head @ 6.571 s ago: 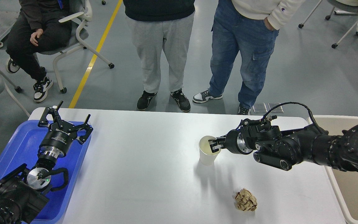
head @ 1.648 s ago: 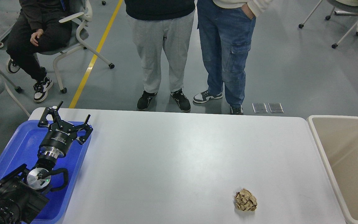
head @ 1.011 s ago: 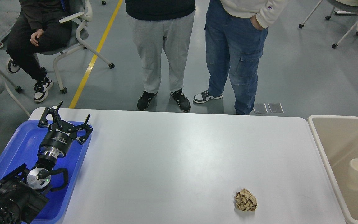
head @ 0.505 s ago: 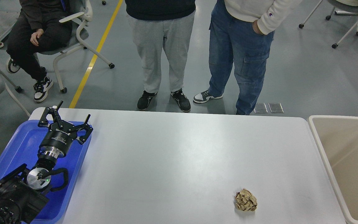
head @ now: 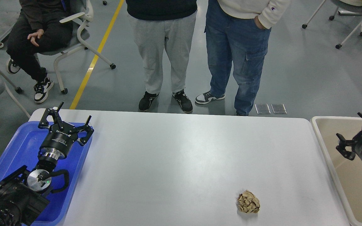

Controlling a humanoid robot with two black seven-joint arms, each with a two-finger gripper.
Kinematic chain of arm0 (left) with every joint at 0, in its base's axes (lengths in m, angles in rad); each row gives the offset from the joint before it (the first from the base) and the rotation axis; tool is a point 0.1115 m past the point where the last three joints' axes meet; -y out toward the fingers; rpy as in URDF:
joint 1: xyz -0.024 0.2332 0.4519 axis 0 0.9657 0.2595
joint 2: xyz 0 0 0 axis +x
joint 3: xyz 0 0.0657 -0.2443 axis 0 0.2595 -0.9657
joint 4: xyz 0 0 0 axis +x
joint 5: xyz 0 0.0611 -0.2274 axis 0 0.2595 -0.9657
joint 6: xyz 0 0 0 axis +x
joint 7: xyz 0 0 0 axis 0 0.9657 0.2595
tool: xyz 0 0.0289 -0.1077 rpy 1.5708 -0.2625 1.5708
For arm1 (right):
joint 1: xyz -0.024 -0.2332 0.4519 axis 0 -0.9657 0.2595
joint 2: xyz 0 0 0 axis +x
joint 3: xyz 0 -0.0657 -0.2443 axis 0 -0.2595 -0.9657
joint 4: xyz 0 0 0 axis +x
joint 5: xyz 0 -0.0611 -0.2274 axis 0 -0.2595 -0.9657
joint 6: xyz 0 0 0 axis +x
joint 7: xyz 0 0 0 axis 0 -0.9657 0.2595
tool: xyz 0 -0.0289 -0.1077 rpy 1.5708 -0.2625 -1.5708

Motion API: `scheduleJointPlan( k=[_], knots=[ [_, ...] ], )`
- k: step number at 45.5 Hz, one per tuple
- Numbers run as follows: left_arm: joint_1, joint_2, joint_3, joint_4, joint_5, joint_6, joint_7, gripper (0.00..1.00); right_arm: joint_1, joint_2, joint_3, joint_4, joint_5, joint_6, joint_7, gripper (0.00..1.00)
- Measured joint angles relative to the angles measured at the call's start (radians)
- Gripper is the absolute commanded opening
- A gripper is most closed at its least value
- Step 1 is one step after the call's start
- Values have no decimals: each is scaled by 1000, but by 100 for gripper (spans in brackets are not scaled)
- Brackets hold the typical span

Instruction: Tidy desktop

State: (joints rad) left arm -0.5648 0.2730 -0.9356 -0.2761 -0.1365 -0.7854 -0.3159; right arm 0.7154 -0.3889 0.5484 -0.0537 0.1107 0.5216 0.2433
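Crumpled brown paper ball (head: 248,202) on desktop (head: 174,157), lying left of and nearer than the spread, empty right gripper (head: 353,133) above the beige bin (head: 320,131).

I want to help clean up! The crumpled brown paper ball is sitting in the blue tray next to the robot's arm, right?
Not quite. The head view shows the crumpled brown paper ball lying on the white desktop, toward its near right side, not in the blue tray. The tray sits at the desktop's left end, under the left gripper, whose jaws are spread open.
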Motion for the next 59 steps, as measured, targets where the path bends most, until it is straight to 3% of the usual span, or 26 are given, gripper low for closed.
scheduleJointPlan(
  k=[13,19,23,28,37,45,53,59],
  knots=[
    [-1,0,0,0,0,0,0,100,53,145,66,1,9,123,10,100],
    [-1,0,0,0,0,0,0,100,92,219,74,-5,8,131,12,100],
    [-1,0,0,0,0,0,0,100,127,260,88,-33,17,80,14,100],
    [-1,0,0,0,0,0,0,100,197,315,88,-124,28,52,21,100],
    [-1,0,0,0,0,0,0,100,315,360,11,-399,38,176,31,100],
    [-1,0,0,0,0,0,0,100,356,376,-48,-493,29,226,35,100],
    [0,0,0,0,0,0,0,100,358,383,-100,-488,27,247,36,100],
    [0,0,0,0,0,0,0,100,314,313,-130,-361,26,255,37,100]
  ],
)
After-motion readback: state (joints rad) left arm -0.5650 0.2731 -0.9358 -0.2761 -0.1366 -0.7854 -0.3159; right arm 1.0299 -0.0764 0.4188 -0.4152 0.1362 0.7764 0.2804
